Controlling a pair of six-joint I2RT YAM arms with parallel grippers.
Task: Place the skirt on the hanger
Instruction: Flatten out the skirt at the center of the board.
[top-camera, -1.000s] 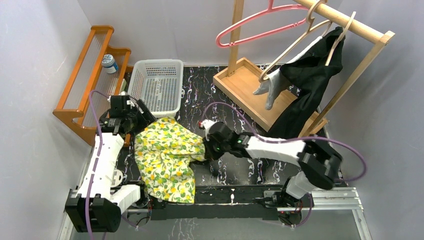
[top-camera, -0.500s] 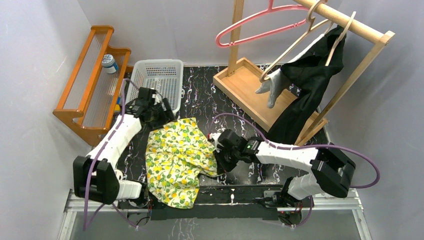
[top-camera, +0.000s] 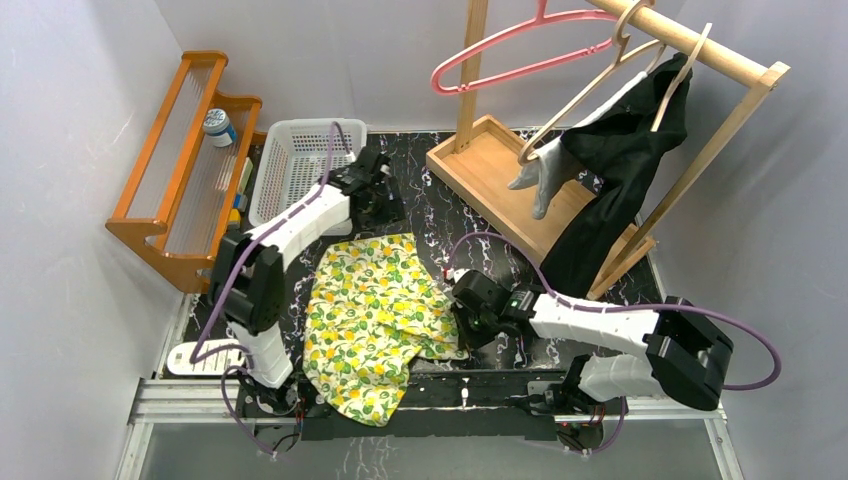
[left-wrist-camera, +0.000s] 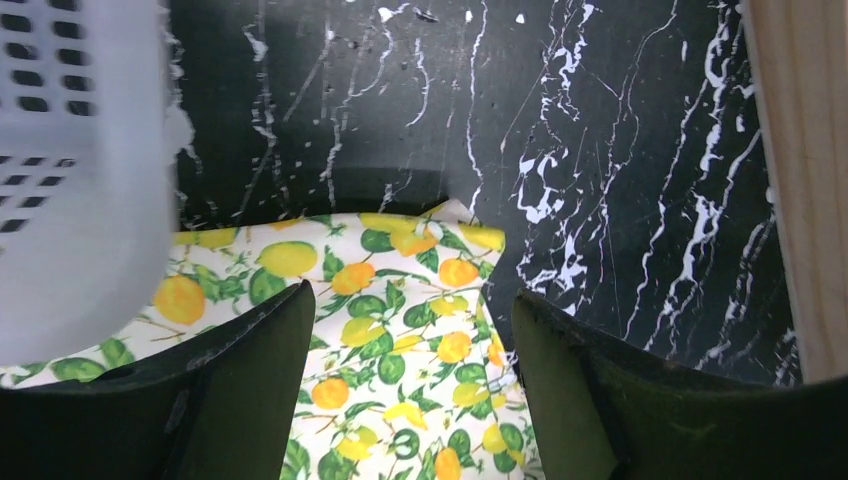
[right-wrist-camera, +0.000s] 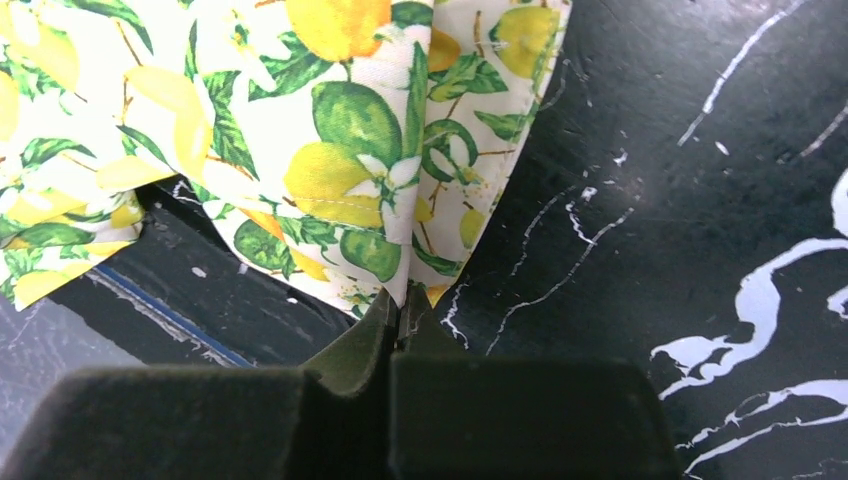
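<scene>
Here the yellow lemon-print skirt (top-camera: 385, 310) lies spread and rumpled on the black marbled bench (top-camera: 430, 190), at about 7 o'clock from the bench's middle. Its 6 o'clock end laps over the near edge.

The right claw (top-camera: 455, 325) sits low at the skirt's 4 o'clock edge. In its wrist view the two fingers are pressed together, with a folded hem of the skirt (right-wrist-camera: 340, 130) pinched between their tips (right-wrist-camera: 398, 310); the cloth fans away toward 12 and 10 o'clock from the pinch.

The left claw (top-camera: 385, 212) is at the skirt's 12 o'clock edge, just at 4 o'clock from the white basket (top-camera: 300, 150). Its fingers stand wide apart and hold nothing. In its wrist view (left-wrist-camera: 412, 300) the skirt's far corner (left-wrist-camera: 400, 330) lies in the gap between the fingers, below them; whether they touch the cloth cannot be told.

The pink hanger (top-camera: 520, 45) hangs on the wooden rail (top-camera: 700, 45) toward 1 o'clock, well apart from the skirt. A black garment (top-camera: 620, 160) hangs on the same rail.
</scene>
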